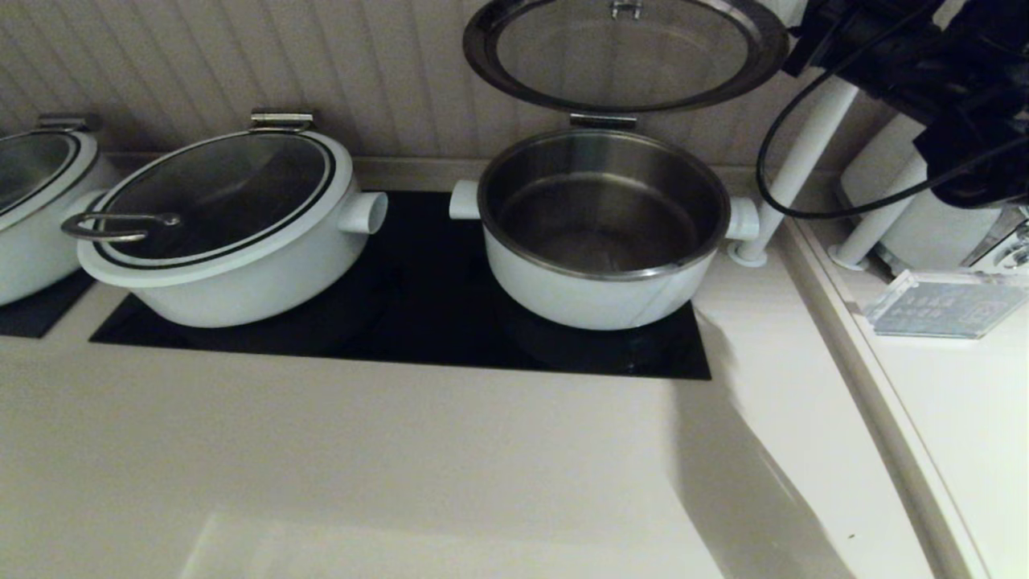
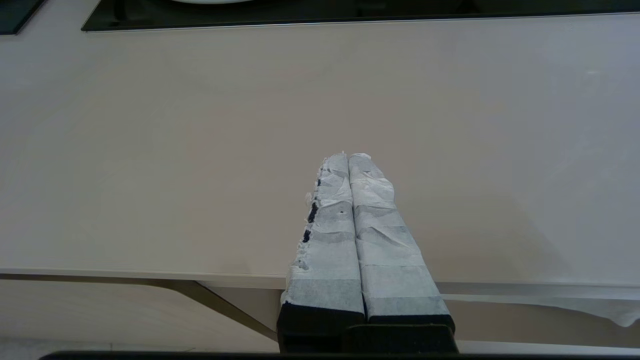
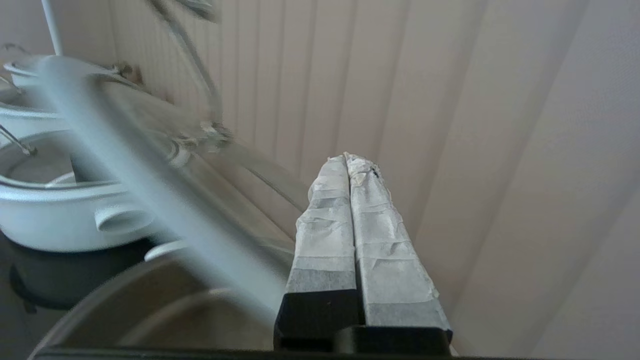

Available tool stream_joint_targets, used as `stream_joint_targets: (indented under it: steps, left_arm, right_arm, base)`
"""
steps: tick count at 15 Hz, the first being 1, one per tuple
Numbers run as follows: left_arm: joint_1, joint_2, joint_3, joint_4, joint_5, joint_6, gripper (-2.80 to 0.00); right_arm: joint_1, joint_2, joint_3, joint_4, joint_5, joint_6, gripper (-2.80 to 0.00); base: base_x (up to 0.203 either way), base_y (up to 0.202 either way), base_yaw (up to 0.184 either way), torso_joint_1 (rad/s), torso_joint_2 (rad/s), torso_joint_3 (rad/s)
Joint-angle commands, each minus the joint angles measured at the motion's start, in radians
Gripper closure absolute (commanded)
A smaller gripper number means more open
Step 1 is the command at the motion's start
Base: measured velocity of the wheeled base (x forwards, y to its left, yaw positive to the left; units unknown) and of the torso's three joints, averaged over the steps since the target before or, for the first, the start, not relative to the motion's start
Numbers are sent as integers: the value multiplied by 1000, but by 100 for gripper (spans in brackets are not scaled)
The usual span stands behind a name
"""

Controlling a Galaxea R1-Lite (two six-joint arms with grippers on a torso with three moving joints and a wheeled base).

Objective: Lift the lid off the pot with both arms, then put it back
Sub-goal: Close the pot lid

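With the round glass lid with the broad rim and steel hinge (image 1: 625,52) swung up on its hinge and standing open above the round white pot with the steel inside (image 1: 601,229), the risk from here is a drop: nothing holds the lid, so if it tips forward it probably slams on the steel rim. In the right wrist view the lid (image 3: 165,165) shows blurred, which may mean it is moving; I cannot tell which way.

The right gripper (image 3: 350,157) is up high near the panelled wall, just beside the lid's edge, white taped fingers pressed together, gripping nothing. A push from closed fingers could slip off the glass.

The left gripper (image 2: 348,156) hangs low over the bare beige counter (image 2: 150,150), well apart from the pot, fingers also together and empty. Too far off to catch anything, I judge.

Lid look: clear glass centre, dark ring underside facing us, small steel fitting (image 1: 626,10) near its top edge, hinge (image 1: 603,121) at the pot's back rim. The pot sits empty on the black glass cooktop (image 1: 418,322), a short white stub handle on each side. A second white pot with its lid shut (image 1: 221,229) stands to the left, apart.
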Motion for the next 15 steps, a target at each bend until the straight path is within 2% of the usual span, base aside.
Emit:
stream_joint_targets:
  steps: [1,15]
  left_arm:
    - [0,0,0,0,-1,1,0]
    - [0,0,0,0,-1,0,0]
  right_arm:
    - [-3,40,-34,-3,5,0,0]
    - [7,29,-29,-7,12,-11,0]
  base:
    - [0,0,0,0,0,0]
    - [0,0,0,0,0,0]
